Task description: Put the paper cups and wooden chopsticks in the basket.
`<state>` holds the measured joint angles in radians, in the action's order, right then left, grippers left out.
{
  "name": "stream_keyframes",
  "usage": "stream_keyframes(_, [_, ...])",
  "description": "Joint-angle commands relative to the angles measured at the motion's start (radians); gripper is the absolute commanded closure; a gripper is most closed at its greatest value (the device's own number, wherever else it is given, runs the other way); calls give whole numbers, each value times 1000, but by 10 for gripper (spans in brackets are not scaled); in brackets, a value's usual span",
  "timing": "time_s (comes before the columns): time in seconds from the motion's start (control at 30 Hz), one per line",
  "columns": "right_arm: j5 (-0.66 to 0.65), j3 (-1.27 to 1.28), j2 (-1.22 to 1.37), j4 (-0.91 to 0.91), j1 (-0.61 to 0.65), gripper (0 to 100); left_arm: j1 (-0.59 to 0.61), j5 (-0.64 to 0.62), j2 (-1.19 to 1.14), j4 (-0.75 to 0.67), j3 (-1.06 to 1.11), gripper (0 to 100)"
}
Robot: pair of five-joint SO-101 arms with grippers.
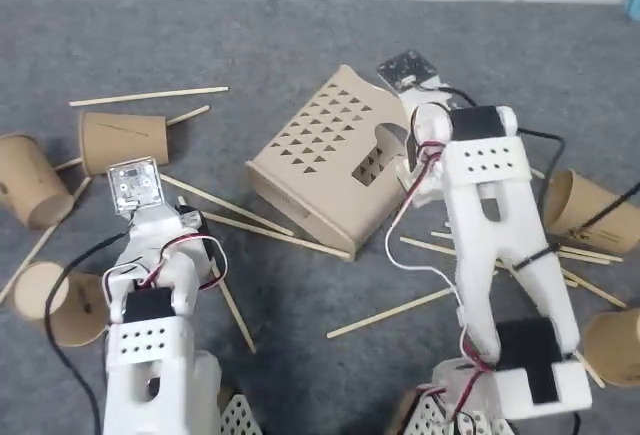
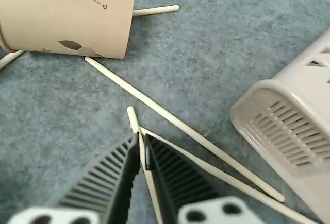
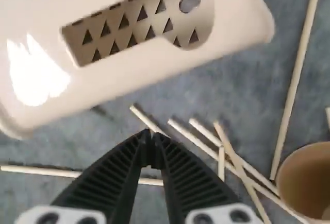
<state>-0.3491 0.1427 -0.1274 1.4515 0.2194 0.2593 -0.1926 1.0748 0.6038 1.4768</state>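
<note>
My left gripper [image 2: 140,149] is shut on a wooden chopstick [image 2: 133,118] that runs between its fingers, low over the grey cloth. A paper cup [image 2: 62,15] lies on its side just beyond it, and the beige basket [image 2: 294,126] lies tipped over off to one side. My right gripper [image 3: 151,137] is shut beside the basket [image 3: 129,33]. A chopstick [image 3: 140,116] ends right at its tips, but it is not held. Several chopsticks [image 3: 216,147] and a cup [image 3: 307,177] lie close by.
The basket [image 1: 320,165] lies on its side mid-table between the arms. Cups lie at the left [image 1: 125,140] [image 1: 30,180] [image 1: 50,300] and right [image 1: 590,210] [image 1: 615,345]. Loose chopsticks [image 1: 150,96] [image 1: 390,313] are scattered over the cloth.
</note>
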Motion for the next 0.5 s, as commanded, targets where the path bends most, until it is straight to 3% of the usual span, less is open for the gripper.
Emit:
stream_keyframes(0.0, [-12,-32,-99,-137,-48,989,8,-5,-6,-23,-41,987])
stream_keyframes(0.2, [-12,-37,15,-335,-108,943,8,-5,-6,-23,-41,987])
stream_keyframes(0.47, [-12,-253,252,-377,-107,928,5,-3,-6,-28,-33,987])
